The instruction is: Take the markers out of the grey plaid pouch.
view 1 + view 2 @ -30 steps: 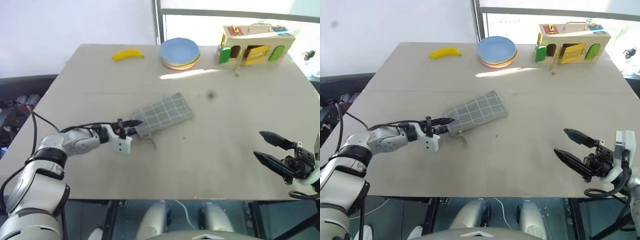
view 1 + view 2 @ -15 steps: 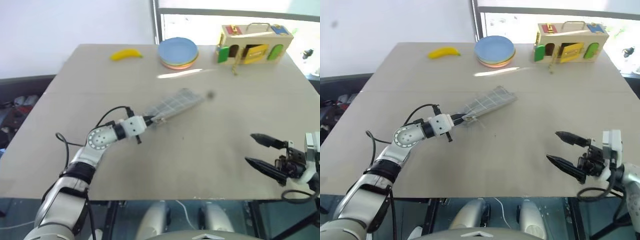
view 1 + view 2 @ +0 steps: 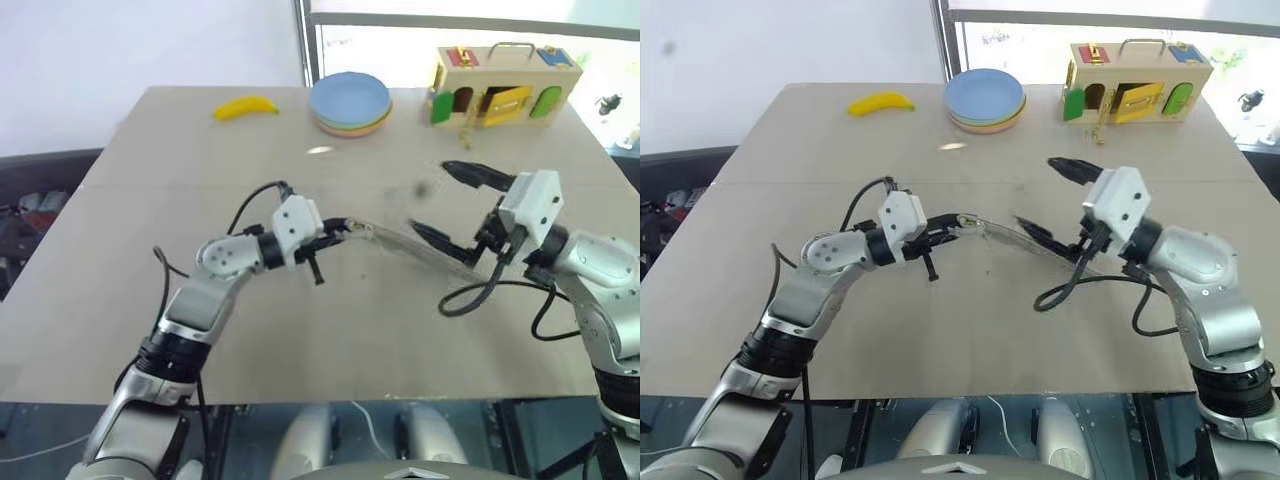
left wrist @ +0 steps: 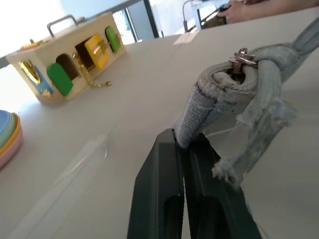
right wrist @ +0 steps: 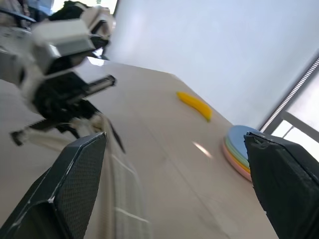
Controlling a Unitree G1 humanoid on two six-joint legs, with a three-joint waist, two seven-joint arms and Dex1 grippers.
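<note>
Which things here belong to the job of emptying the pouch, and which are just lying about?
Job:
- pouch, edge-on between the grippers
- left gripper, shut on its end
- right gripper, open

Lying about:
- banana
- plates
- wooden latch box

You see big tan table point(image 3: 120, 300), flat top, seam line running across it. Far left on table: yellow banana point(image 3: 245, 106). Just right of banana, at far edge: stack of plates point(image 3: 349, 104), blue one on top, pink and green ones under. Far right on table: wooden toy box point(image 3: 503, 86) with handle on top, little doors in green and yellow, small chain hanging down at its front onto table. Bright patch of light lies near plates.
</note>
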